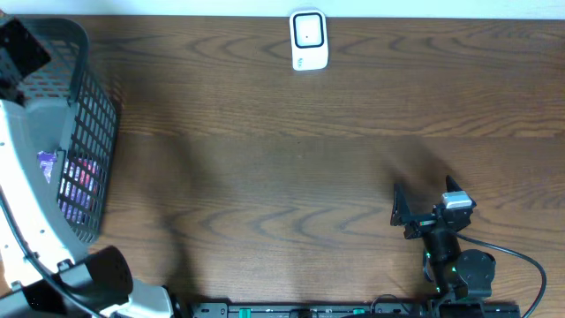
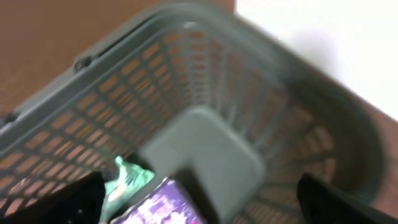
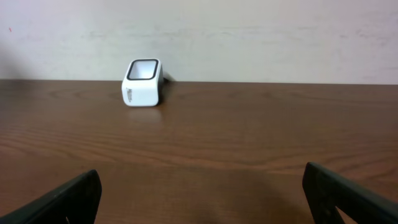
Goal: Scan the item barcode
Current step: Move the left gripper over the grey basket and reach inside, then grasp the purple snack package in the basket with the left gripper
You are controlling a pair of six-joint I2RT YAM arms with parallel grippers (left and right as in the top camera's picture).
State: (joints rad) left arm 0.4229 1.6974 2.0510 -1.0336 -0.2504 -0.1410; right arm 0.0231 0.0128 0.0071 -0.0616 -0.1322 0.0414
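Observation:
A white barcode scanner (image 1: pixel 309 40) stands at the table's far edge, its dark window facing up; the right wrist view shows the scanner (image 3: pixel 143 83) ahead and to the left. The items lie in a grey mesh basket (image 1: pixel 88 132) at the far left: a purple packet (image 2: pixel 165 202) and a green packet (image 2: pixel 127 180), both blurred. My left gripper (image 2: pixel 199 186) hangs open above the basket's inside, holding nothing. Low over the wood at the near right, my right gripper (image 1: pixel 422 210) is open and empty, and in its own view the right gripper (image 3: pixel 202 177) frames bare table.
The white left arm (image 1: pixel 26 177) reaches over the basket and hides part of it. The wooden table (image 1: pixel 282 159) ends at a pale wall (image 3: pixel 249 31) just behind the scanner. Purple and pink packaging (image 1: pixel 78 181) shows through the basket's mesh side.

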